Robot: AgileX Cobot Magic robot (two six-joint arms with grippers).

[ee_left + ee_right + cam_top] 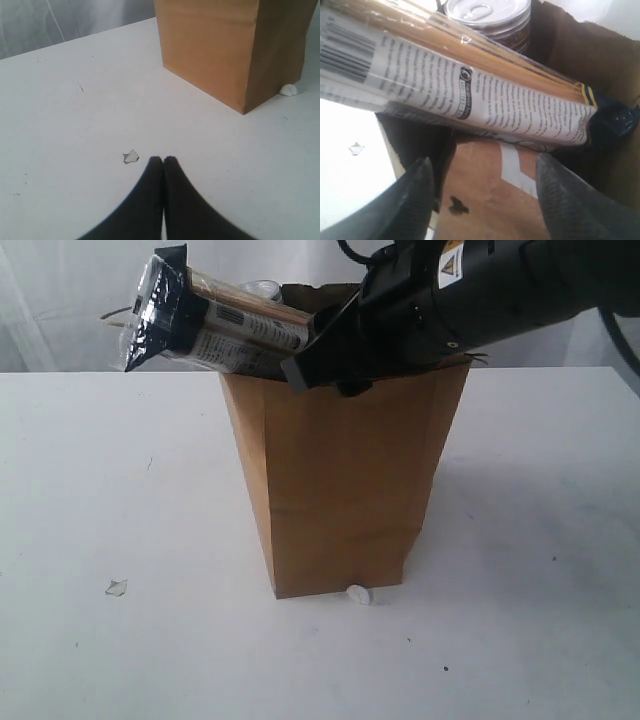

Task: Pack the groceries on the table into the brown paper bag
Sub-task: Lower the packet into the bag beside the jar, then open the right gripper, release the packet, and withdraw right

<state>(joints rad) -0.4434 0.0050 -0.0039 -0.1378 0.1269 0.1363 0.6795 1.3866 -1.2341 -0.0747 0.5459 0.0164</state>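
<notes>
Scrap of clear wrapper lies on the table just beside the left hand, whose fingers are pressed together on nothing. The long navy-tan packet leans out of the brown paper bag (silver-lidded can beside it). The right hand hangs over the bag's mouth, fingers apart.

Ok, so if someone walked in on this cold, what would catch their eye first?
The long navy-tan packet juts out of the top of the brown paper bag, slanting up toward the left of the exterior view, while the bag stands upright mid-table. The right gripper hangs at the bag's mouth with its fingers apart, not holding the packet. A dark silver-lidded can shows just behind the packet.
</notes>
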